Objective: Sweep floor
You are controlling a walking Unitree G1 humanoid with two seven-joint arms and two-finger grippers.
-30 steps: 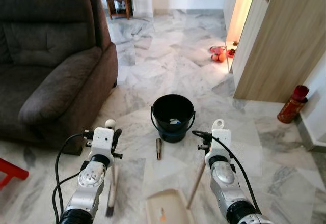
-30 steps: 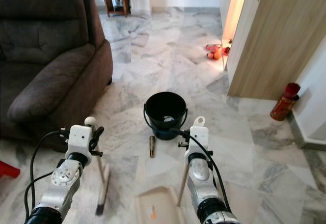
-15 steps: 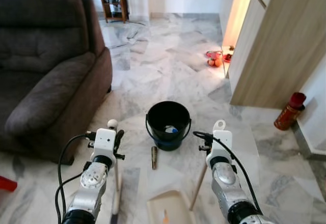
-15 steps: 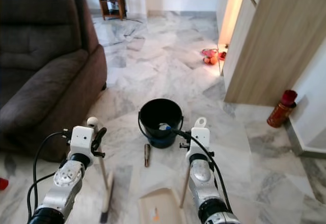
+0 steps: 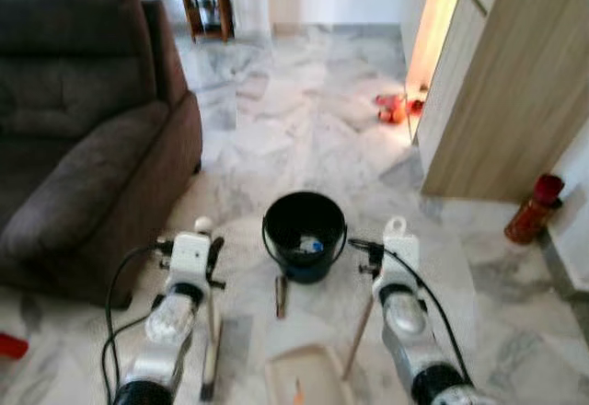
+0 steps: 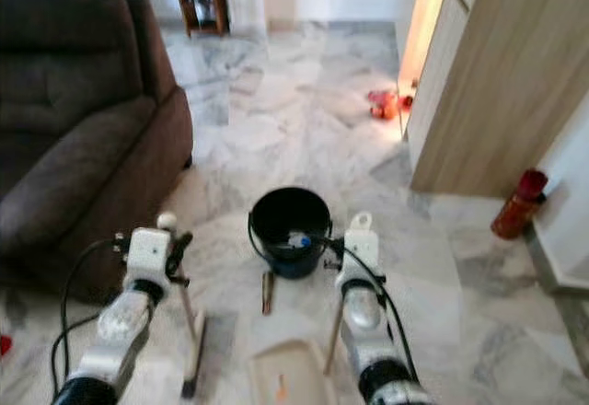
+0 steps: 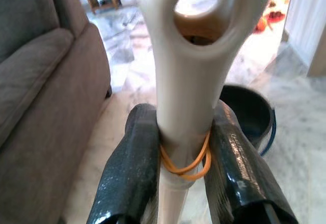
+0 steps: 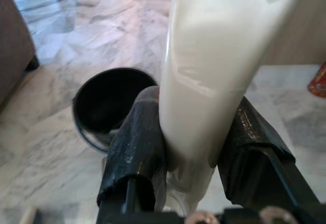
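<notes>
Left eye view: both arms are up in front, over a marble floor (image 5: 304,129). The left claw (image 5: 204,256) is pinching the white handle of a broom (image 5: 211,331), whose shaft runs down to a dark brush head on the floor beside the left arm. The right claw (image 5: 382,256) grips the cream top of a dustpan (image 5: 308,382) handle; its wooden stick slants down to the pale pan lying on the floor between the arms, with a small orange scrap in it. Just ahead sits a black bucket (image 5: 305,236) with something pale and blue inside. A small brown cylinder (image 5: 281,296) lies on the floor right in front of the bucket. A dark sofa (image 5: 83,138) takes the left side, a wooden cabinet (image 5: 502,92) the right, with a red bottle (image 5: 533,209) standing by the wall next to it.

Right eye view: same scene, slightly blurred; orange and red things (image 6: 386,103) lie on the floor in the lit gap beside the cabinet.

Left wrist view: the two black fingers (image 7: 133,168) are pressed against the white handle, which ends in an open loop; an orange rubber band (image 7: 184,159) wraps the handle between them. Sofa and bucket show beyond.

Right wrist view: the black fingers (image 8: 136,147) clamp the cream handle from both sides, the bucket on the floor behind.
</notes>
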